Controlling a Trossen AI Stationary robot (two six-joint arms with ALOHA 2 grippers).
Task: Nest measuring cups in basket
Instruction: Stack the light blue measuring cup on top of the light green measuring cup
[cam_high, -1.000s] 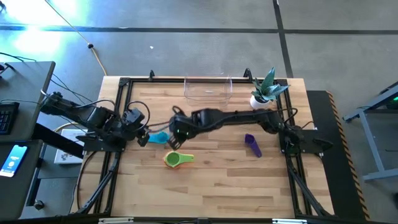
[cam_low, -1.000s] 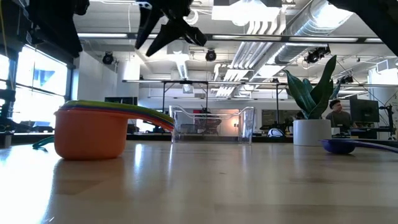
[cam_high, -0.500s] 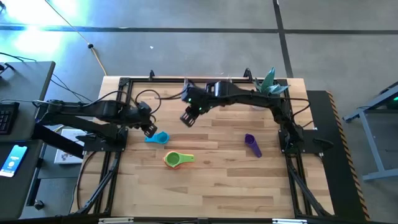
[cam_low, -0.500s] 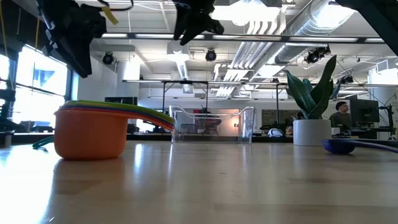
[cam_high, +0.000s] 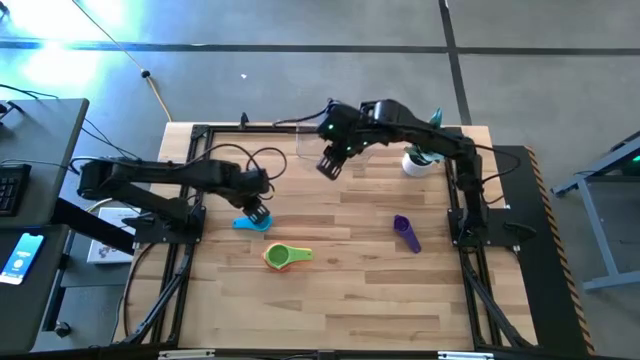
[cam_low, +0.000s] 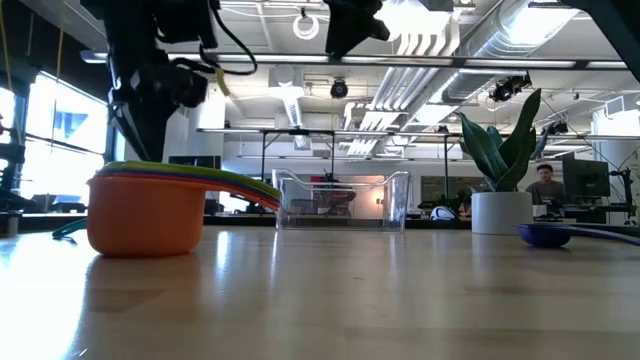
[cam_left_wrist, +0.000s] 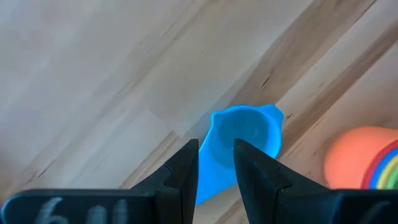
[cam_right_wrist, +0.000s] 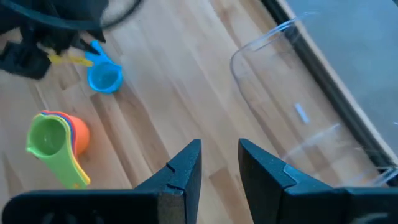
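High view shows the left gripper (cam_high: 259, 211) low over the blue measuring cup (cam_high: 252, 222), which lies on the wooden table (cam_high: 350, 290) just beside the nested stack (cam_high: 281, 257), on the side toward the left arm. That stack has a green cup on top and an orange one at the bottom. The left wrist view has the left gripper's fingers (cam_left_wrist: 185, 171) close together with only a narrow gap, framing the blue cup's handle end; whether they already pinch it I cannot tell. The right gripper (cam_high: 331, 163) hangs just in front of the clear basket (cam_high: 335, 143), holding nothing, its fingers (cam_right_wrist: 186, 165) slightly parted. A purple cup (cam_high: 406, 233) lies well apart from the stack, toward the right arm, and a potted plant (cam_high: 425, 145) stands beside the basket. The blue cup looks like light, stiff, smooth plastic, likely to skid or tip if nudged. Its flat handle seems the surest hold, since the round bowl would slip between narrow fingers.
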